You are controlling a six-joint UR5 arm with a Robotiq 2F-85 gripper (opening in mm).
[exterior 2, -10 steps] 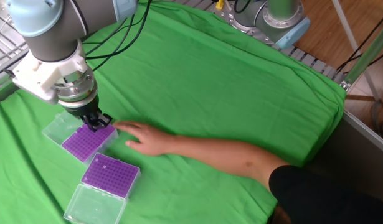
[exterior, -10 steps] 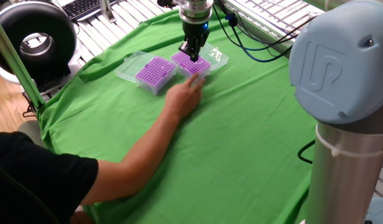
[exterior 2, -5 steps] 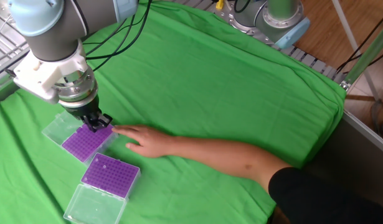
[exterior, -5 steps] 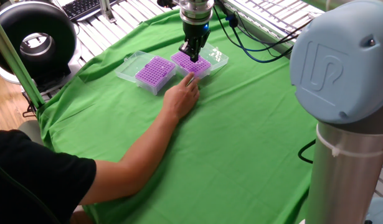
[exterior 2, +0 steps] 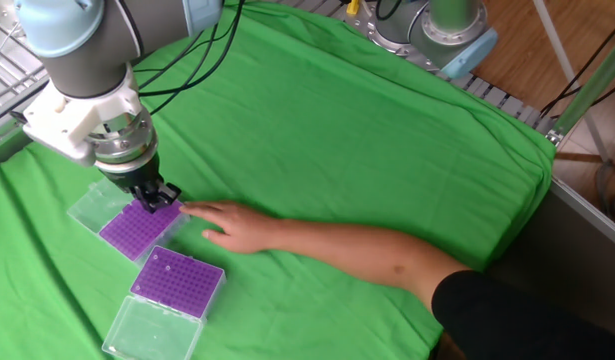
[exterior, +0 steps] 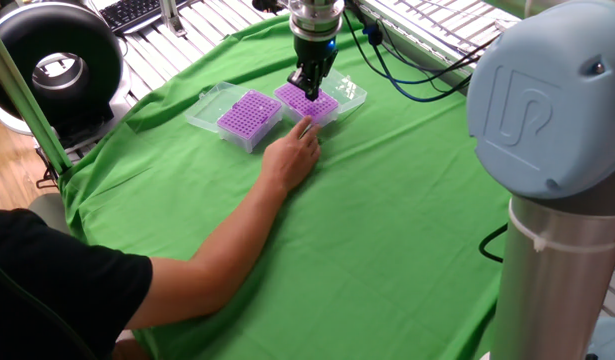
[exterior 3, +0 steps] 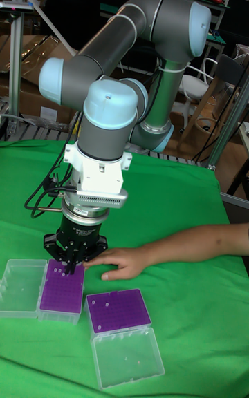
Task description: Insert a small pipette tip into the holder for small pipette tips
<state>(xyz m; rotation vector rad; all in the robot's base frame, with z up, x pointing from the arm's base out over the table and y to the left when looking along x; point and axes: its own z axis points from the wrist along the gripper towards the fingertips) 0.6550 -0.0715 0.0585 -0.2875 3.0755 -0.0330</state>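
Note:
Two open boxes with purple racks lie on the green cloth. My gripper (exterior: 309,92) (exterior 2: 159,199) (exterior 3: 69,270) stands upright over the holder (exterior: 323,106) (exterior 2: 130,229) (exterior 3: 61,296) nearer the arm, its fingertips down at the rack's edge closest to a person's hand. The fingers are drawn close together. A small pipette tip between them is too small to make out. The second purple rack (exterior: 249,114) (exterior 2: 177,281) (exterior 3: 119,310) sits beside it, apart from the gripper.
A person's hand (exterior: 292,152) (exterior 2: 227,223) (exterior 3: 124,262) rests on the cloth, fingertips touching the holder's side just beside my gripper. Clear lids (exterior: 350,90) (exterior 3: 21,286) (exterior 2: 147,330) lie open next to each box. My own grey arm's base (exterior: 547,200) stands at the right.
The person's hand has stayed with its fingertips at the holder. My gripper has stayed in the same spot over the rack.

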